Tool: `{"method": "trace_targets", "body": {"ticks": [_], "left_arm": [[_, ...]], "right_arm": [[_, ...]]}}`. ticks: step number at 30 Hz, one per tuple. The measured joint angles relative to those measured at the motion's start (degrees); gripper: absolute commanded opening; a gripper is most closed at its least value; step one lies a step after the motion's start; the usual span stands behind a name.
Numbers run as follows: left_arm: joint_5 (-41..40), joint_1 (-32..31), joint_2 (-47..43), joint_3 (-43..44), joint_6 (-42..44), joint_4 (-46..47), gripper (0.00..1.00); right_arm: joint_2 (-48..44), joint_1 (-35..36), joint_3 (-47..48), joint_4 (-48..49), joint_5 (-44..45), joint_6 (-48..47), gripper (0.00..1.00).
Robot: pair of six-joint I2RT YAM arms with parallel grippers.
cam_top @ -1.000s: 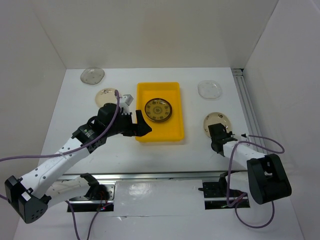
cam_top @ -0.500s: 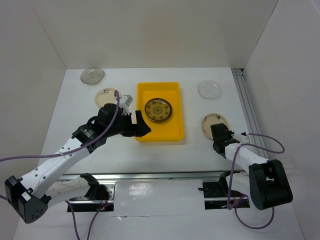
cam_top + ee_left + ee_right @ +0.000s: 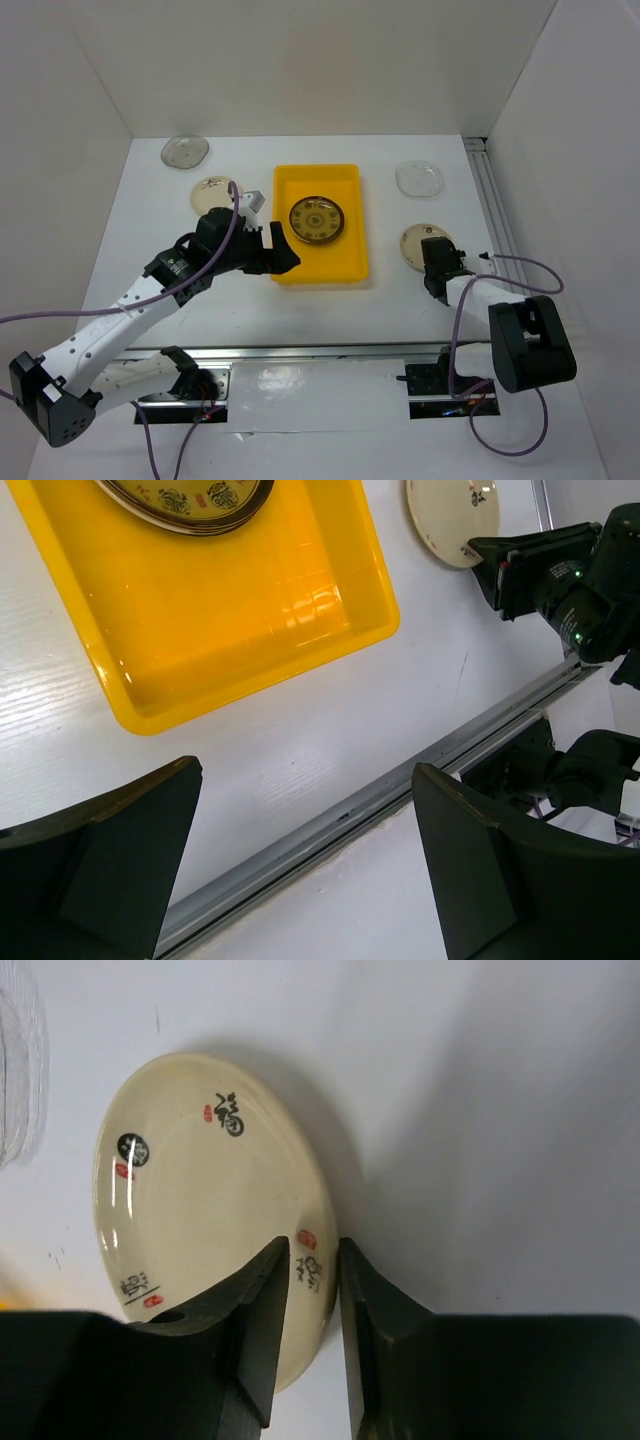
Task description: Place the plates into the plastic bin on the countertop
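cream plate (image 3: 200,1210) with a black brush character lies on the surface (image 3: 300,310) right of the yellow bin (image 3: 250,610). right tool (image 3: 312,1260), shut earlier, now straddles its rim, parted; left tool (image 3: 305,780) spread wide.

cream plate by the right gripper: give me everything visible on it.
The cream plate is small, round, glossy and ceramic-looking, with black characters and small red marks on its face. It lies face up on the white countertop, right of the yellow bin and outside it. Its near rim sits between the fingers of the right gripper; whether they pinch it is unclear.
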Motion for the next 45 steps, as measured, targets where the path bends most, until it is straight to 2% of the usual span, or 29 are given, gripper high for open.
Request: {"method": "trace_targets", "body": {"ticks": [1,2,6,10,19,22,25,29,35,40,45], "left_arm": [[0.0,0.0,-0.1,0.0,0.0,-0.2,1.00],[0.0,0.1,-0.3,0.0,0.0,-0.5,1.00],[-0.2,1.2,-2.1,0.0,0.0,-1.8,1.00],[-1.7,4.9,-4.6,0.0,-0.3,-4.8,1.00],[-10.8,20.3,-8.5,1.0,-3.3,-16.3,1.00],[-12.6,24.2,-7.1,2.0,-3.8,-18.2,1.00],[-13.1,25.7,-4.6,2.3,-4.6,-18.6,1.00],[-12.1,27.8,-0.5,2.8,-4.7,-17.7,1.00],[-5.7,34.9,8.3,6.2,-4.7,-11.9,1.00],[1.0,43.5,18.4,8.5,-4.9,-6.1,1.00],[7.6,48.6,28.1,9.1,-5.0,-0.4,1.00]], "right_arm": [[0.7,-0.2,0.5,0.2,-0.1,-0.2,0.14],[1.5,-0.4,0.8,0.2,-0.5,-0.5,0.00],[2.1,-0.9,0.7,1.7,-2.0,1.0,0.00],[1.7,-1.2,1.2,1.1,-3.0,1.5,0.00],[-8.2,3.1,11.6,-14.4,0.2,-2.6,0.00],[-10.3,6.5,13.4,-9.5,1.7,-7.7,0.00],[-11.2,9.3,12.2,0.0,0.3,-15.8,0.00],[-2.3,10.5,14.9,10.9,-8.2,-27.4,0.00],[16.0,13.1,26.0,14.7,-21.7,-38.0,0.00],[20.3,16.7,29.8,14.8,-26.6,-42.5,0.00],[23.5,18.3,34.7,14.6,-28.1,-44.6,0.00]]}}
